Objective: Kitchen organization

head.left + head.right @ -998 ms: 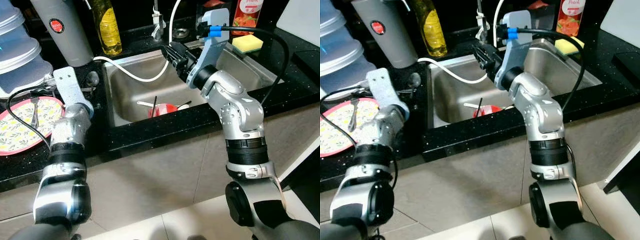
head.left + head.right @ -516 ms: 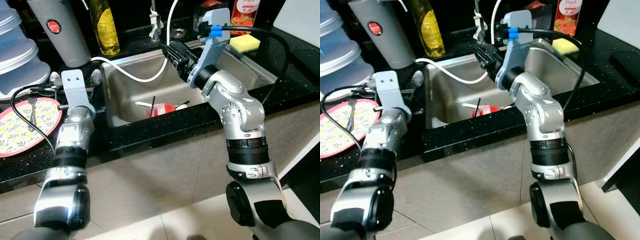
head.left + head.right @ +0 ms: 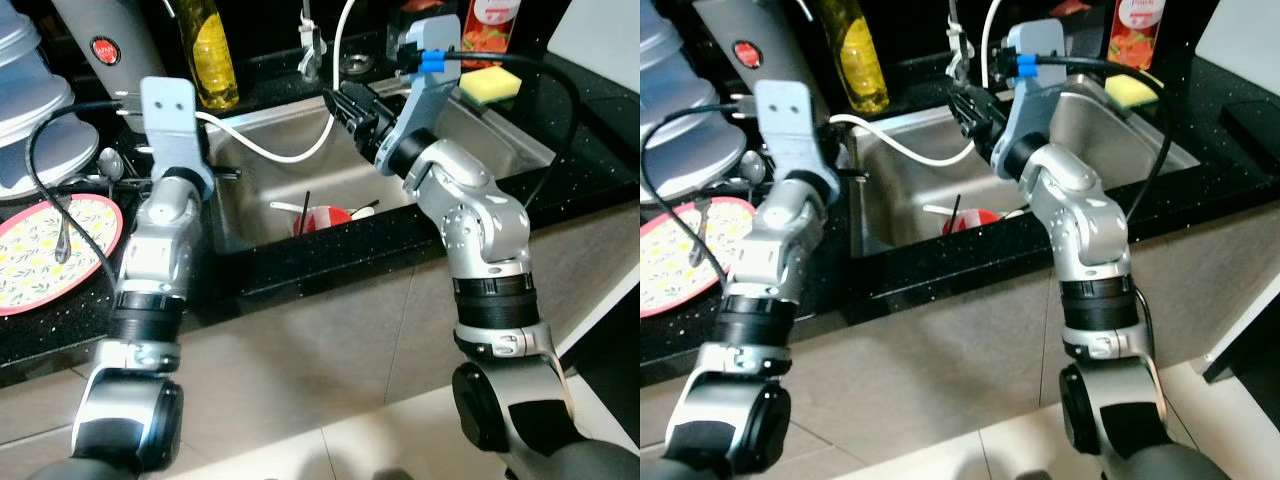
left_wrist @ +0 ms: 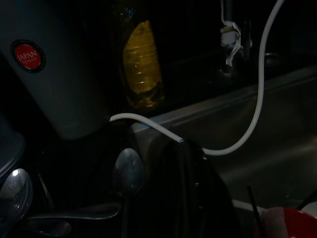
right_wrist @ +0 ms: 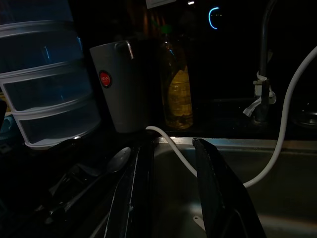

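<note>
Left hand (image 4: 190, 198) advanced toward steel sink (image 3: 480, 140).

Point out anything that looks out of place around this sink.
A white hose trails from the counter by the grey jug across the sink rim. A red bowl with utensils sits in the basin, and loose spoons lie on the counter beside the patterned plate.

red bowl (image 3: 325, 217) in sink (image 3: 480, 150), spoons (image 3: 108, 163) on counter

sink (image 3: 500, 140) rt half open | white hose (image 3: 265, 150) across lt rim | red bowl (image 3: 325, 218) + utensils at front
</note>
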